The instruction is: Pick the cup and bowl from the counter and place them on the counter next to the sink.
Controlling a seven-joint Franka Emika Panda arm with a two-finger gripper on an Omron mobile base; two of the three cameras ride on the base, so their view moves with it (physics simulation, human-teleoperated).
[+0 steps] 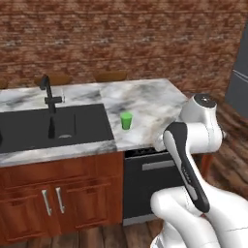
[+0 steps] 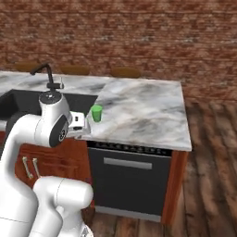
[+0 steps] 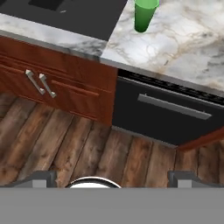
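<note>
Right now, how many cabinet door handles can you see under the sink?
2. The two silver handles sit side by side where the wooden cabinet doors meet, below the sink, left of the dishwasher. Others farther left may be out of view.

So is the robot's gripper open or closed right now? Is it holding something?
Gripper: open and holding nothing. The green cup stands apart from it on the counter.

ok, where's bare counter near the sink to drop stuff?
Right of the sink, the counter is mostly bare: a broad patch from the cup out to the right end and back to the far edge. The cup stands just right of the sink rim, so that strip is tighter. Behind the sink, the faucet crowds the narrow ledge.
</note>
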